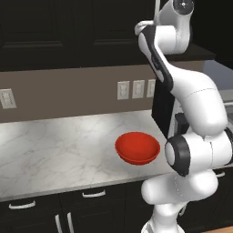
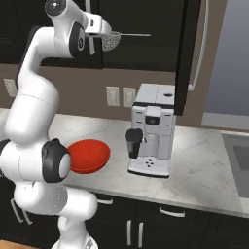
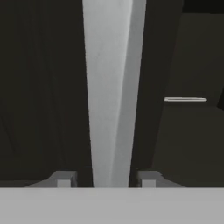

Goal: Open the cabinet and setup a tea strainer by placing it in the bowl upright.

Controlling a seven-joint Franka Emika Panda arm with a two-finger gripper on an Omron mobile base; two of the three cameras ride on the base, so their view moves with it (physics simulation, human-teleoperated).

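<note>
High at the open near-black cabinet (image 2: 141, 53), my gripper (image 2: 99, 40) is at the closed left door's bar handle. The tea strainer (image 2: 113, 41) lies right at it: round mesh head by the fingers, thin handle pointing right. In the hand view a broad silver-grey strip (image 3: 111, 96), the left door's bar handle seen close up, runs between my gripper's (image 3: 107, 179) two tips. Small gaps still show on both sides, so the jaws stand partly closed around it without a visible grip. The red bowl (image 1: 137, 146) (image 2: 90, 154) sits empty on the marble counter below.
The cabinet's right door (image 2: 187, 58) hangs swung out with its long silver bar handle (image 2: 203, 44). A coffee machine (image 2: 151, 131) stands right of the bowl, a sink (image 2: 238, 160) beyond it. Wall outlets (image 1: 131, 89) line the backsplash. Drawers (image 1: 93, 193) run under the counter.
</note>
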